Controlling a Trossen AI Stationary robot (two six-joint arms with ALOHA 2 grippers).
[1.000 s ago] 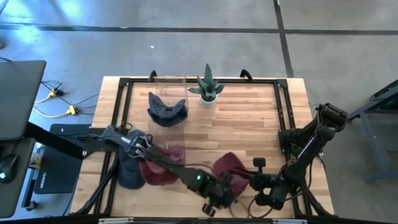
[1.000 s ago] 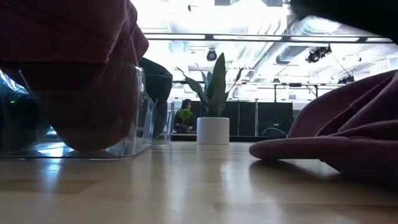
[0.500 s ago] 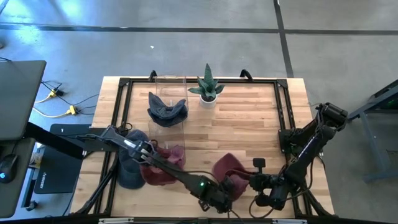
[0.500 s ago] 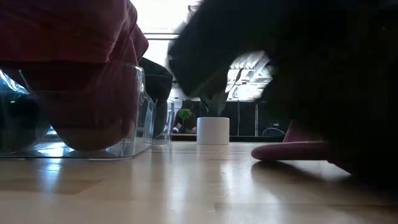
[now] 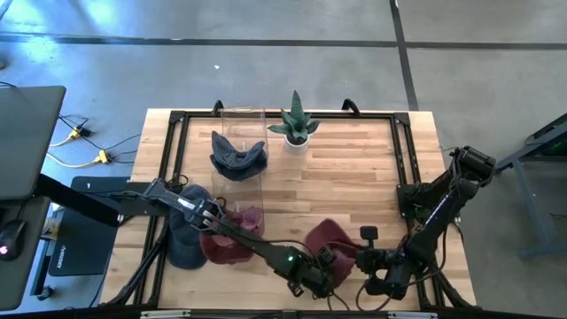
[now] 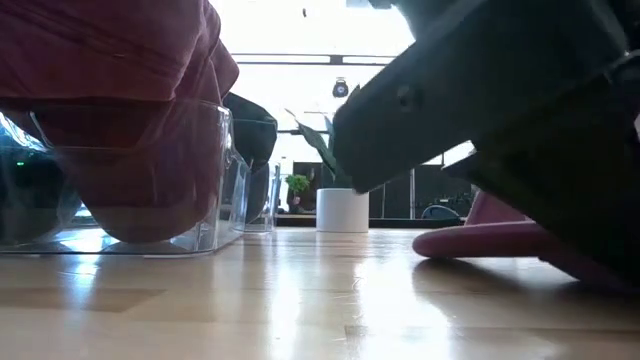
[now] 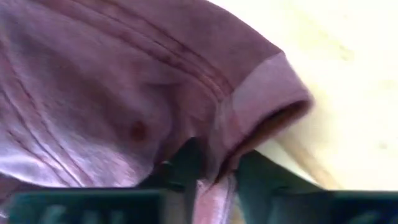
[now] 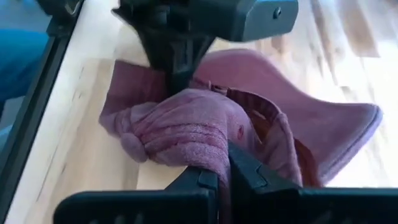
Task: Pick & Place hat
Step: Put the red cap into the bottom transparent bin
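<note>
- Wood table [image 5: 345,177] on a black frame, grey concrete floor around it; office ceiling lights behind in the low view.
- Left fingers [image 7: 186,163] are narrowed onto a fold of the maroon hat [image 5: 330,237], with cloth pinched between them in the left wrist view.
- Left gripper [image 5: 321,273] sits at the table's near edge, at the hat's near-left side; its arm runs diagonally back to the left side of the table.
- Right fingers [image 8: 245,167] are closed tight on the same hat, bunched fabric caught between them.
- Right gripper [image 5: 365,259] is at the hat's right side, near the front-right corner; both grippers touch the hat from opposite sides.
- Hat lies on the table at front centre-right, crumpled, brim [image 8: 348,134] flat on the wood.
- Clear bin [image 5: 237,142] at back left holds a dark blue hat [image 5: 237,158].
- Another maroon hat [image 5: 232,237] and a dark hat [image 5: 184,248] sit at front left.
- Potted plant [image 5: 296,126] stands at back centre, just beside the bin.
- Laptop [image 5: 27,142] is off the table, far left.
</note>
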